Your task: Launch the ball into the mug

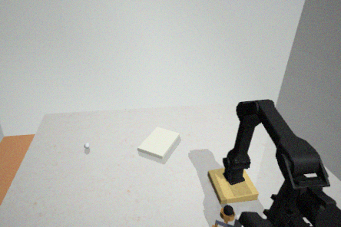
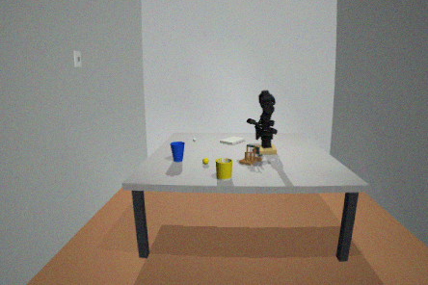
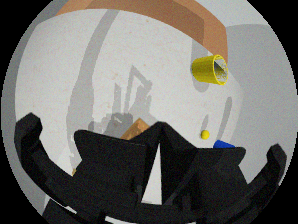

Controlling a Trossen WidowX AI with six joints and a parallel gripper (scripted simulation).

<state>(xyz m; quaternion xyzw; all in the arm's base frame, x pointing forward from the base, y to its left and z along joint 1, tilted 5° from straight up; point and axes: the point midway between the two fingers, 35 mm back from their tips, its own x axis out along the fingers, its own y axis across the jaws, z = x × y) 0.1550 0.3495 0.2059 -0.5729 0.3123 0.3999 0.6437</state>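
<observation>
The small wooden catapult (image 2: 250, 160) (image 3: 136, 130) stands on the table in front of the arm's base. In the top view only its back part shows, at the bottom edge, where a dark ball (image 1: 228, 210) appears to sit in its brown cup (image 1: 223, 215). The yellow mug (image 2: 224, 169) (image 3: 202, 70) stands upright near the table's front edge in the exterior view, to the left of the catapult. My gripper (image 3: 161, 125) is shut and empty. It is above the table near the catapult and hides most of it in the wrist view; whether it touches is unclear.
A yellow ball (image 2: 205, 161) (image 3: 205, 134) and a blue cup (image 2: 177, 151) (image 3: 223, 144) are left of the mug in the exterior view. A white ball (image 1: 87, 146) (image 2: 194, 140) and a pale flat block (image 1: 159, 142) (image 2: 232, 141) lie farther back. My arm's base stands on a yellow board (image 1: 240, 197).
</observation>
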